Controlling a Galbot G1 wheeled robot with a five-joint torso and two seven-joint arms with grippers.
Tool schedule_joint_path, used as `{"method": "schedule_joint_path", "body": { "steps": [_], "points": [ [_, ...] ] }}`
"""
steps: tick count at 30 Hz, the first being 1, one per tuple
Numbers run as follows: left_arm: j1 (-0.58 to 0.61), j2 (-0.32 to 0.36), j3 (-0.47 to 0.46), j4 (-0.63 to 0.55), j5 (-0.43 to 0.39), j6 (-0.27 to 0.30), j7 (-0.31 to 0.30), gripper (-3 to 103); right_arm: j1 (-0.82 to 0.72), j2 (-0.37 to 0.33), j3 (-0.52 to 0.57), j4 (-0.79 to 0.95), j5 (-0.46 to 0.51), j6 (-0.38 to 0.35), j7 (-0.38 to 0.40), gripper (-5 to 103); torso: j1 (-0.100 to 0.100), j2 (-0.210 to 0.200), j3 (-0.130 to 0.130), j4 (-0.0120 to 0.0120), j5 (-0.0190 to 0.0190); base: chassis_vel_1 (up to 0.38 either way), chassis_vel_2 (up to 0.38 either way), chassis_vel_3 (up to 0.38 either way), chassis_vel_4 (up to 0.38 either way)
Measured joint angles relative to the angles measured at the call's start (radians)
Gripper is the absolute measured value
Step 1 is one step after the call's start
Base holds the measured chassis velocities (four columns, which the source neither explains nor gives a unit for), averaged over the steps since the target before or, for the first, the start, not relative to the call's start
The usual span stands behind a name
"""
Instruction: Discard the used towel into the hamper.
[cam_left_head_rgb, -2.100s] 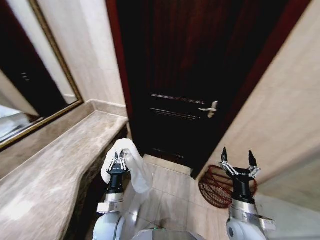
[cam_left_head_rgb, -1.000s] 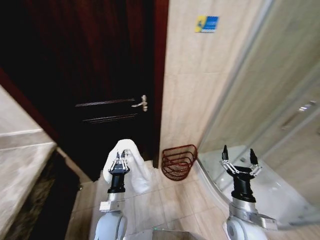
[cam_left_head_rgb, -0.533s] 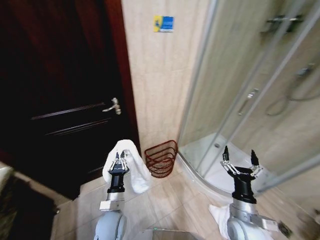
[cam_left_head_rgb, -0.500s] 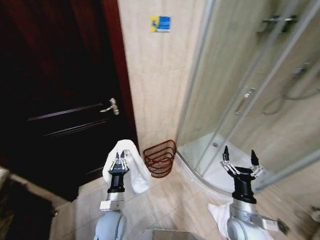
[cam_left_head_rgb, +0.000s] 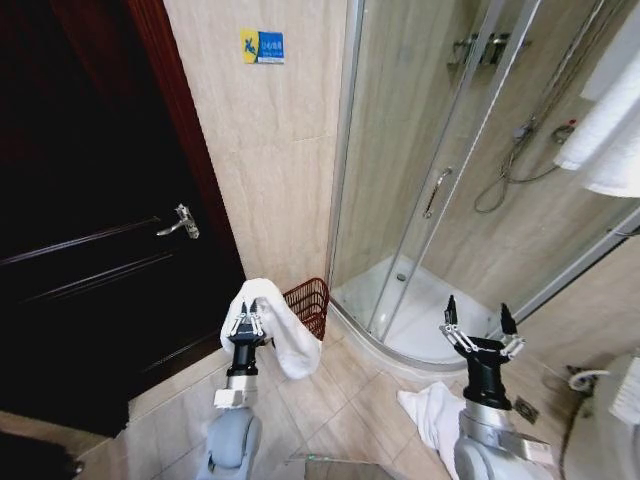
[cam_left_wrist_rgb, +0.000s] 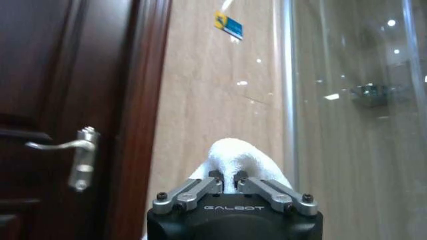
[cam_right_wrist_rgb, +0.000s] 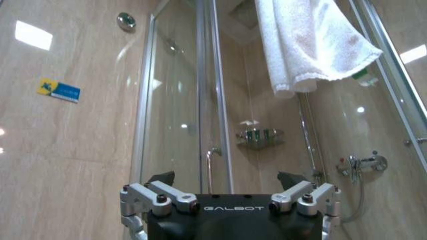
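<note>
One white towel (cam_left_head_rgb: 283, 325), soft, light and floppy, hung draped over the left gripper (cam_left_head_rgb: 244, 325), whose fingers pinched its top fold, just short of the hamper (cam_left_head_rgb: 310, 300); the right gripper (cam_left_head_rgb: 476, 335) waited spread open.

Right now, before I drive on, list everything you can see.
towel: one, white, held up in the left gripper, in front of the hamper
hamper: one, reddish-brown, on the floor against the wall beside the shower
door: one, dark wood, left, silver handle
sign: one, blue and yellow, on the tiled wall
shower: one, glass-walled, right
hanging towel: one, white, upper right
floor towel: one, white, by the right arm
left gripper: shut on the towel
right gripper: open, empty, raised
</note>
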Motion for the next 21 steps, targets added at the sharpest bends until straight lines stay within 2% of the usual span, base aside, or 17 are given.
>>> {"method": "schedule_joint_path", "body": {
  "steps": [5, 11, 18, 21],
  "points": [
    [-0.079, 0.052, 0.023, 0.054, -0.054, 0.009, 0.016, 7, 0.001, 0.007, 0.0, -0.008, -0.017, -0.007, 0.005, 100, 0.0, 0.0, 0.0, 0.0, -0.0003, 0.0, 0.0, 0.0, 0.0],
    [-0.204, 0.122, 0.076, 0.148, -0.158, 0.021, 0.036, 7, -0.001, 0.029, -0.018, -0.01, -0.079, -0.024, 0.016, 100, 0.0, 0.0, 0.0, 0.0002, -0.0001, 0.0, 0.0, 0.0, 0.0],
    [-0.324, 0.134, 0.141, 0.218, -0.22, 0.061, 0.028, 7, -0.004, 0.037, -0.027, -0.008, -0.144, -0.022, 0.027, 100, 0.0, 0.0, 0.0, 0.0001, 0.0, 0.0, 0.0, 0.0, 0.0],
    [-0.426, 0.15, 0.188, 0.276, -0.246, 0.085, 0.007, 7, -0.014, 0.057, -0.033, -0.002, -0.16, -0.015, 0.015, 100, 0.0, 0.0, 0.0, 0.0, 0.0001, 0.0, 0.0, 0.0, 0.0]
  ]
}}
